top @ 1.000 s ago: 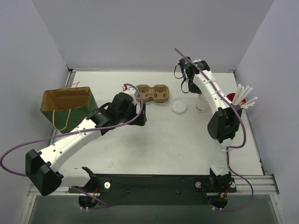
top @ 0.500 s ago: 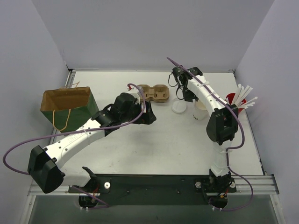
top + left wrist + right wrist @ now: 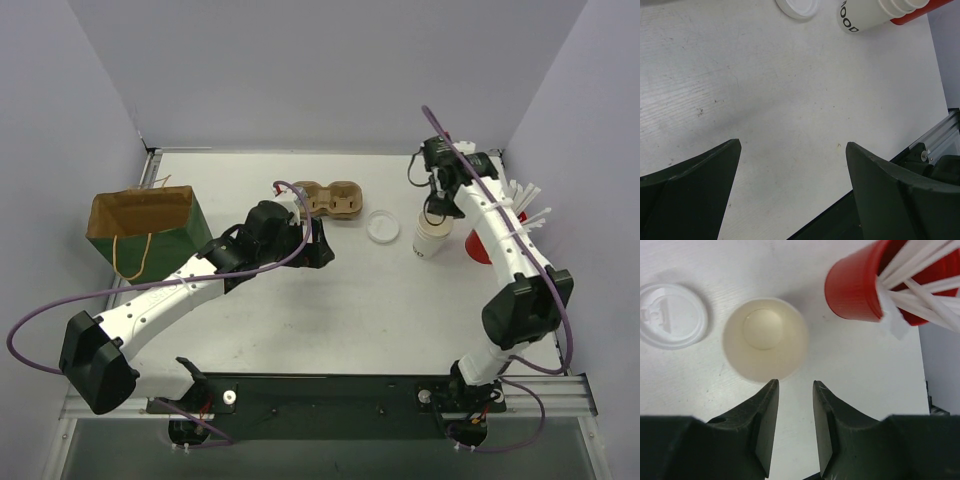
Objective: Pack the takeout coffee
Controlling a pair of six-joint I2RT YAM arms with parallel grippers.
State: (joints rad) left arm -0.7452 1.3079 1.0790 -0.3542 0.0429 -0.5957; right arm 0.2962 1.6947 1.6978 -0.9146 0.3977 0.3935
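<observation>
Near the open cup (image 3: 765, 340), right claw (image 3: 795, 385) pointing down, jaws slightly apart

White table (image 3: 380, 310), kinda scuffed up close, boxed in by plain pale grey-lavender walls (image 3: 300, 70) at the left, top and right of frame. Black rail (image 3: 330, 392) along the bottom. Soft, even light.

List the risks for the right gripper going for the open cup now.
1. The right gripper hangs above the edge of the empty paper cup, fingers narrowly parted; descending so, it might dent or tip it.
2. The red cup of straws stands close beside it; a sideways approach could knock it over.
3. The lid lies flat, likely hard to pinch.
</observation>
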